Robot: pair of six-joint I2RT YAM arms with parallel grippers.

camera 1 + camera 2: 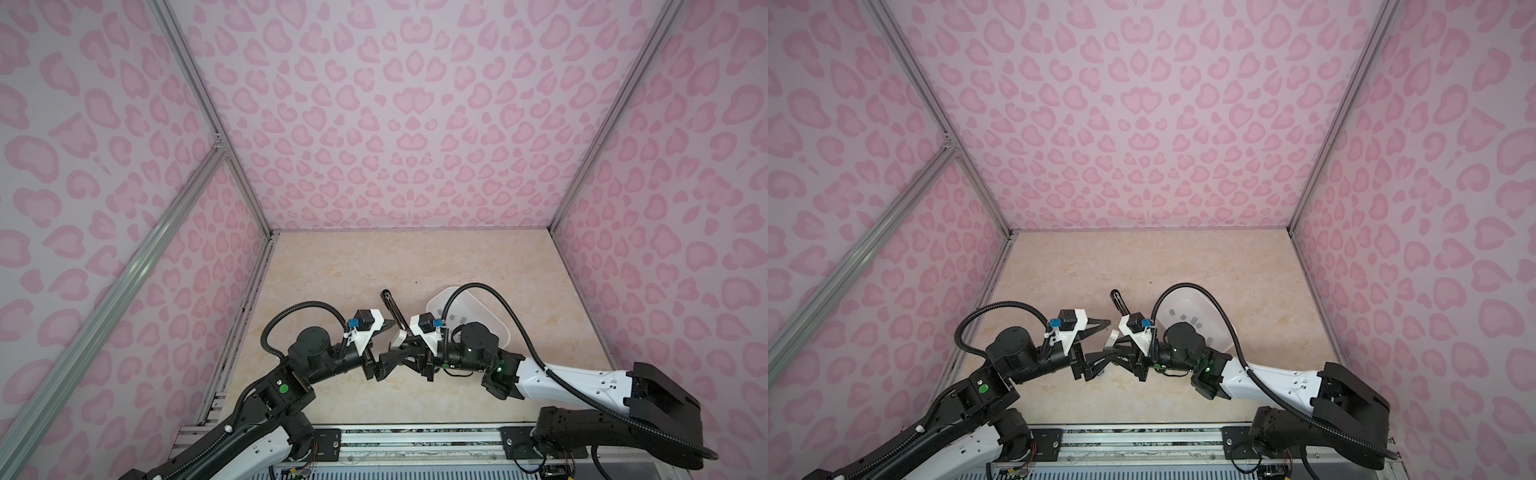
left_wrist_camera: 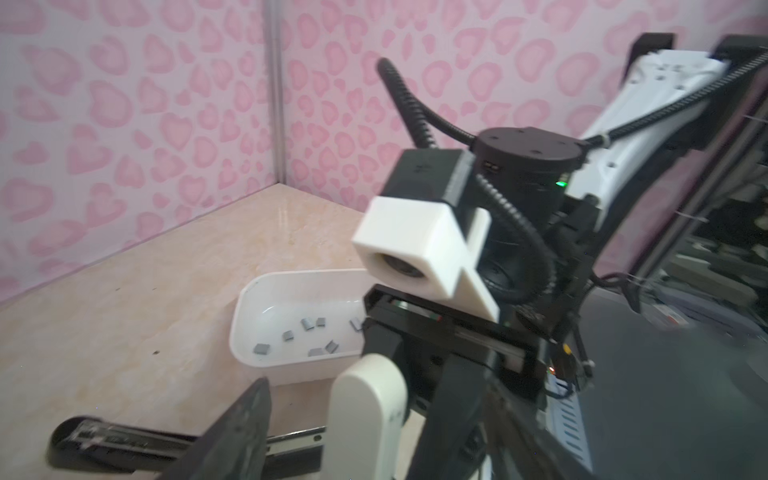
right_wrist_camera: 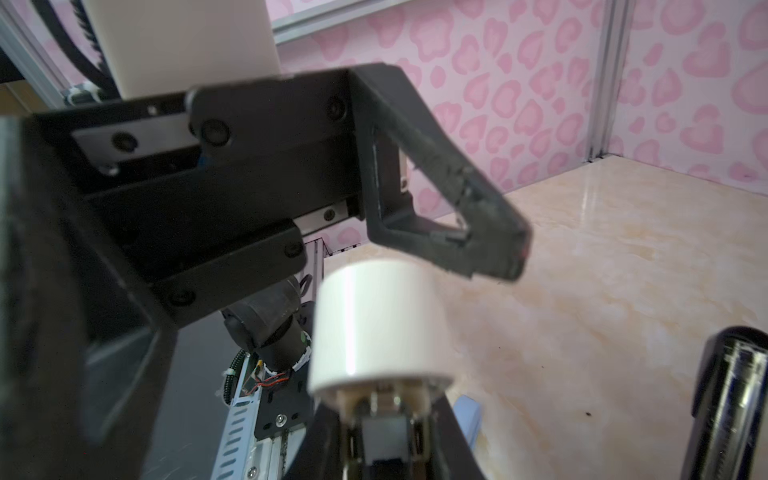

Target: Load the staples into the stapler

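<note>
- My left gripper (image 1: 394, 341): jaws wide, holding nothing; they stand either side of the white body at the centre of both top views, and the finger (image 3: 457, 216) seen in the right wrist view is clear of the white body
- My right gripper (image 3: 386, 436): jaws narrow, pinching the white body from its sides; I judge this the only grip on it
- The black stapler points toward the upper middle of both top views, metal channel exposed; whether it rests on the table I cannot tell
- The staples (image 2: 308, 324) lie loose in the tray (image 2: 233, 332), right of centre in both top views and partly under my right arm; I see none in the channel
- Step in hand, as I judge it: left has just handed the white body over to right
- Risk: the white body looks smooth and rounded; under a single pinch it may twist
- Risk: a left finger only looks close over the black stapler in the left wrist view; it is well above it, and a reach judged from that view could fall short
- Risk: the tray lies beyond my right wrist; a reach across could strike that arm or its cable
- Risk: the staples are small and flat on a smooth tray bottom; a pinch may skid them aside or break a block apart
</note>
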